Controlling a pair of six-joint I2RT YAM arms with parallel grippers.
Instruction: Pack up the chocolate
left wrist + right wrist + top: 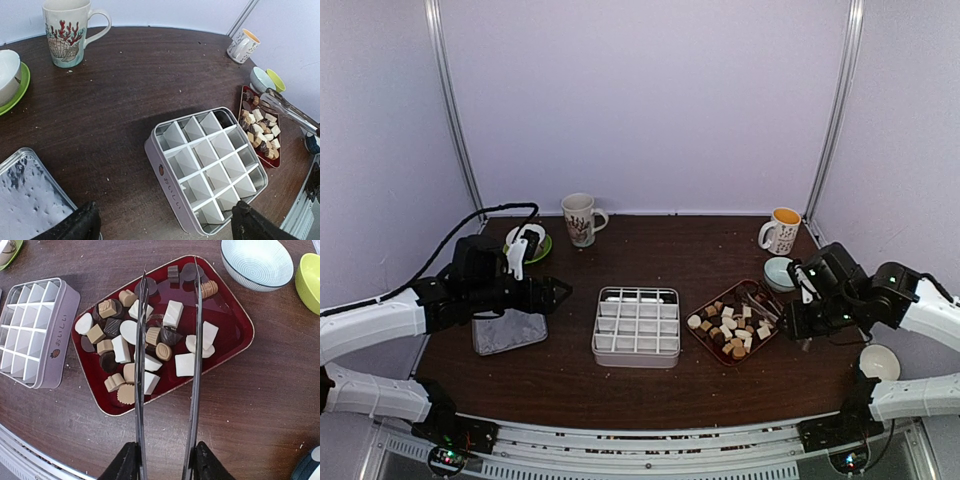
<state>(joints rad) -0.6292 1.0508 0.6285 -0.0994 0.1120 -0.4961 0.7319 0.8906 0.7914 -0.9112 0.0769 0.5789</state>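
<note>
The chocolate (730,325) is a heap of small dark, tan and white pieces on a red tray (766,336), right of centre. It shows close up in the right wrist view (150,340) and at the right edge of the left wrist view (260,130). An empty white divided tin (636,325) stands left of the tray. My right gripper (802,318) is shut on long metal tongs (140,365), whose open tips hang over the pieces with nothing held. My left gripper (560,292) is open and empty, just left of the tin (210,165).
The tin's lid (508,330) lies at the left. A patterned mug (580,218) and a white bowl on a green plate (527,243) stand at the back left. A mug (781,230), a blue bowl (778,272) and a white bowl (878,361) stand at the right.
</note>
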